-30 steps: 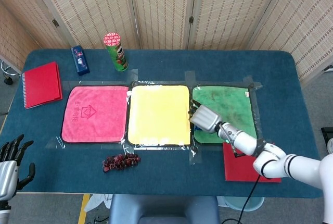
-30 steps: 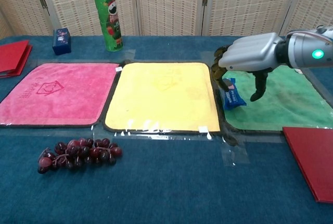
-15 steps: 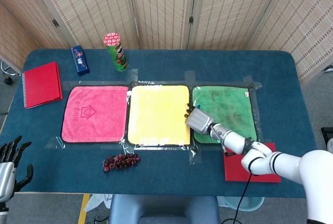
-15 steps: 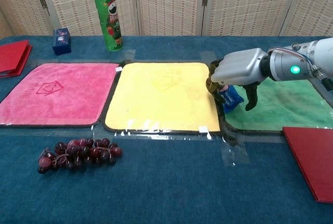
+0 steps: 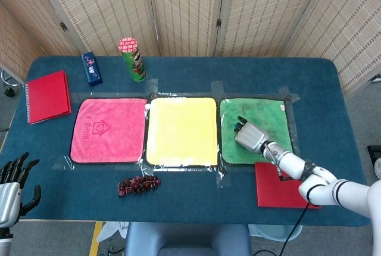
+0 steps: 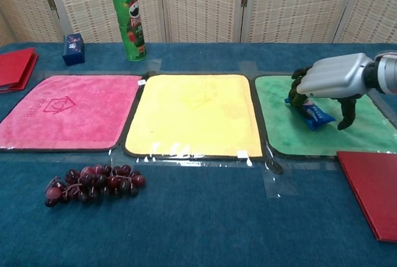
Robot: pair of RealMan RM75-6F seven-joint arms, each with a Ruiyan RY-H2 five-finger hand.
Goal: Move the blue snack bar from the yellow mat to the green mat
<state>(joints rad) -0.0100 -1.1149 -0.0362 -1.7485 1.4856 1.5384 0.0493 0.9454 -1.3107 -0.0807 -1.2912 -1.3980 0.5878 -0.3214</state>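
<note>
The blue snack bar (image 6: pixel 312 113) is over the middle of the green mat (image 6: pixel 288 138), low against the cloth; whether it touches I cannot tell. My right hand (image 6: pixel 332 81) arches over it, dark fingers on its left and the thumb on its right. In the head view the right hand (image 5: pixel 250 136) covers nearly all of the bar above the green mat (image 5: pixel 271 115). The yellow mat (image 6: pixel 192 115) (image 5: pixel 181 131) is bare. My left hand (image 5: pixel 12 186) hangs off the table's near left corner with its fingers spread, holding nothing.
A pink mat (image 6: pixel 65 115) lies left of the yellow one. Dark grapes (image 6: pixel 93 182) sit in front of them. A green chip can (image 6: pixel 129 23) and a small blue box (image 6: pixel 73 48) stand at the back. Red notebooks lie at the far left (image 5: pixel 47 95) and near right (image 6: pixel 372 189).
My right hand has pushed the snack bar rightwards, from the green mat's left edge by the yellow mat to the middle of the green mat. The left hand has barely shifted.
</note>
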